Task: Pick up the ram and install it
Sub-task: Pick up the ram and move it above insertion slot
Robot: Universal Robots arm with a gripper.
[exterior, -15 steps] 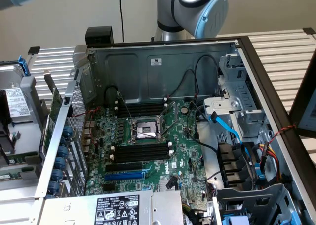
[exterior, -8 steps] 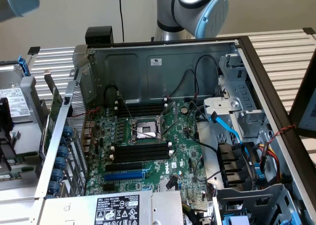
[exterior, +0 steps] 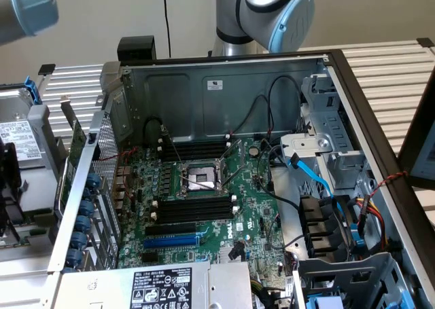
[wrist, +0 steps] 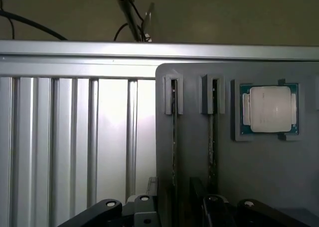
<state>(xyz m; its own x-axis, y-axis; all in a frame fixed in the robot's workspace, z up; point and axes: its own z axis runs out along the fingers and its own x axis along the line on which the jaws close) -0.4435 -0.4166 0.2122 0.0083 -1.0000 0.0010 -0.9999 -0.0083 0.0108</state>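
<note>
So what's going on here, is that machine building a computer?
Roughly, yes. A robot arm is meant to fit a memory stick into the open computer. Right now its end effector is open at a grey holder, its fingers apparently either side of one ram stick standing on edge in a slot. A second stick and a processor chip sit alongside. Nothing is picked up yet, and the black memory slots look empty.

Two ram sticks point(wrist: 174, 137) on edge in the tray point(wrist: 259, 177), processor point(wrist: 269, 109) just beside them
</note>
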